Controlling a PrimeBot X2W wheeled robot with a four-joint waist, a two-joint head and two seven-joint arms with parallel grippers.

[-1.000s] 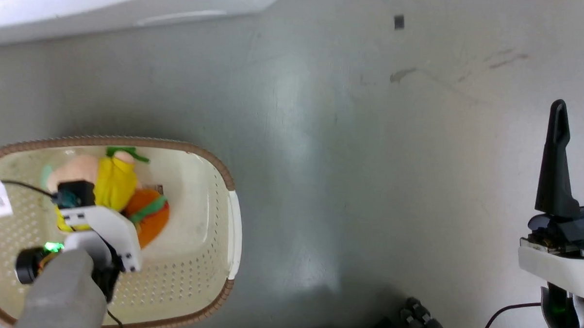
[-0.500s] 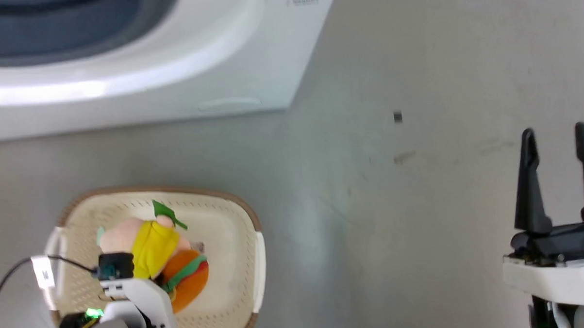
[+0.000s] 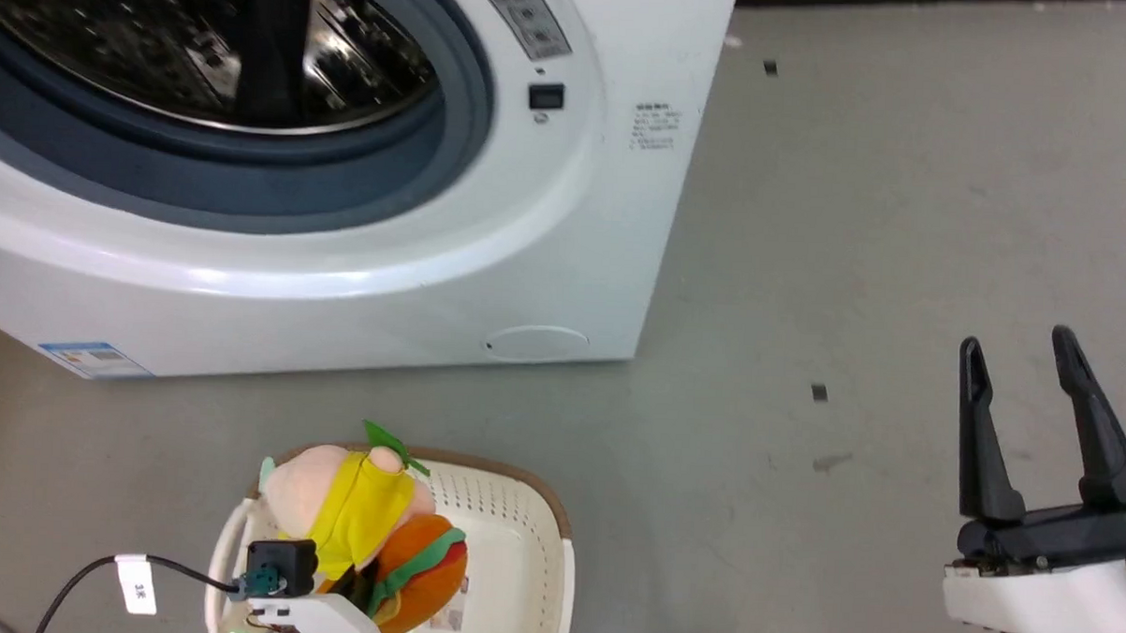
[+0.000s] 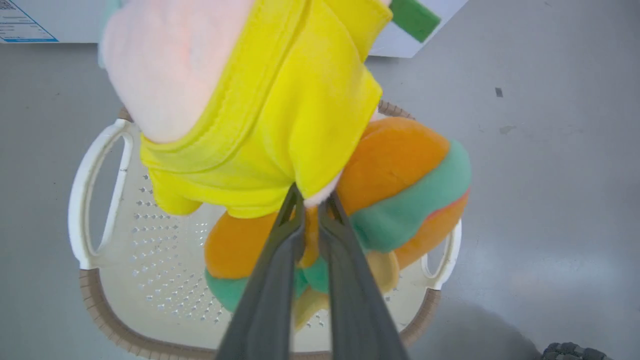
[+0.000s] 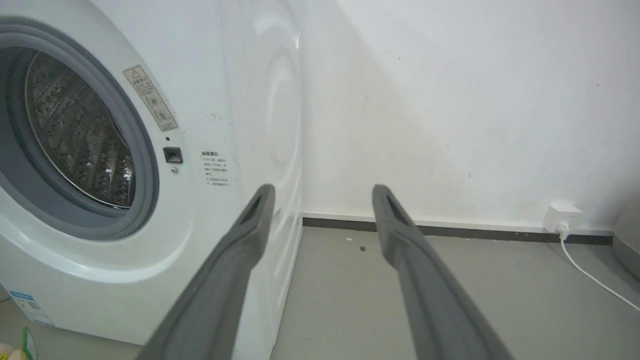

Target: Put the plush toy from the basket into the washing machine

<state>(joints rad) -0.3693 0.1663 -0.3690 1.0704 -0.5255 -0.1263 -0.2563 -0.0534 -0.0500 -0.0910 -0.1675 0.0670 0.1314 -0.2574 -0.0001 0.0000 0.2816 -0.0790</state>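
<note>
1. We see one plush toy (image 3: 355,515), pinched by our left pincer (image 4: 311,197), up over one basket (image 3: 537,531).
2. One washing machine (image 3: 566,232) stands behind it.
3. Our right pincer (image 3: 1015,337) is spread wide, empty.
4. A second ago the toy lay down inside the basket.

Grey floor (image 3: 810,222) with washing machine (image 3: 585,214) and basket (image 3: 518,530)

The smooth grey floor carried the white washing machine at the back and the cream basket near its front, apart from it. A few small dark specks (image 3: 819,392) dotted the bare stretch to the right, and a white cable (image 5: 590,272) trailed by the wall.
</note>
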